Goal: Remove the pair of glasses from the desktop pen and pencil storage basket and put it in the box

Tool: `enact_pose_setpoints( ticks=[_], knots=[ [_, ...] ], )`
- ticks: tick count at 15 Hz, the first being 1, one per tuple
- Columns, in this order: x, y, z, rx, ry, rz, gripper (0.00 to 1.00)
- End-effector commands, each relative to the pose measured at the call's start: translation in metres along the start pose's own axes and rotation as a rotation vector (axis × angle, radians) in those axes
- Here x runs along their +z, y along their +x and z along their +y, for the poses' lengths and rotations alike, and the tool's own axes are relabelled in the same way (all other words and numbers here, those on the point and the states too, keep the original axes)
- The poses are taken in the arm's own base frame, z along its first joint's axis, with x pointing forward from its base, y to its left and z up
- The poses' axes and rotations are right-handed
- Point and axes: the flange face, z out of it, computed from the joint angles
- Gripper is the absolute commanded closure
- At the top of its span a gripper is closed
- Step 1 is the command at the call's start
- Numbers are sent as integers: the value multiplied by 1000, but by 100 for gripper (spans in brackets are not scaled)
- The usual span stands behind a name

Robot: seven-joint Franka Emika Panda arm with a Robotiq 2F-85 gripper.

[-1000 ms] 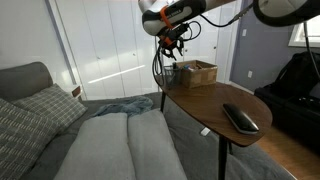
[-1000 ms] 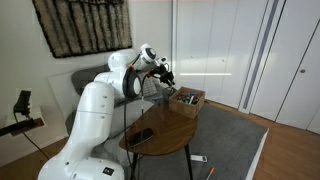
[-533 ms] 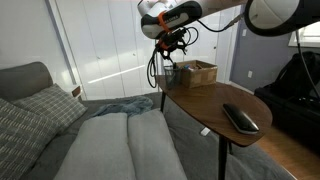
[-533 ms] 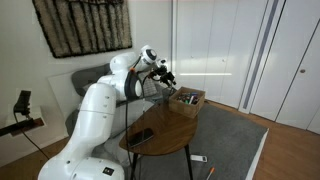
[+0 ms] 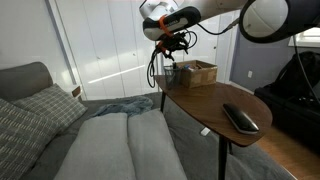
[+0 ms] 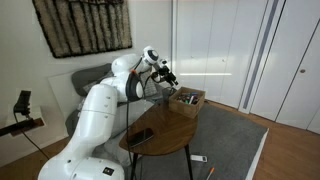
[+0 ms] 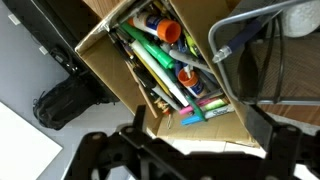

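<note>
Jaws: my gripper (image 5: 172,43) is spread wide, holding nothing.
Change: barely shifted since a second ago, still hovering above the box (image 7: 110,70).
Basket: wire basket (image 7: 255,55) at the box's 2 o'clock.
Glasses: I cannot make them out.

The arm (image 5: 200,14) holds its pincer (image 5: 171,43) aloft, jaws spread wide.

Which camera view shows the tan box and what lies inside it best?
The wrist view: it looks down into the box, where pens and markers lie. In both exterior views the box is small on the table, and its inside is harder to make out.
</note>
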Motion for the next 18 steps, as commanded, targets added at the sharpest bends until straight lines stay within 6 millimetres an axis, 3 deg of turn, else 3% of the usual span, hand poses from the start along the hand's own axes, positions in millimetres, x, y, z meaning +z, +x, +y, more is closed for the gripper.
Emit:
enact_pose_setpoints(
  ticks=[1,8,9,10,13,16,18],
  knots=[
    [1,4,-9,-3,31,24,0],
    [-8,4,-25,-93,170,56,0],
    [-8,4,-24,-97,191,43,25],
    [-6,4,-24,-103,213,31,26],
    [1,6,-20,-107,259,-12,48],
    [8,10,-14,-105,300,-39,47],
    [7,11,-15,-121,334,-42,37]
  ],
)
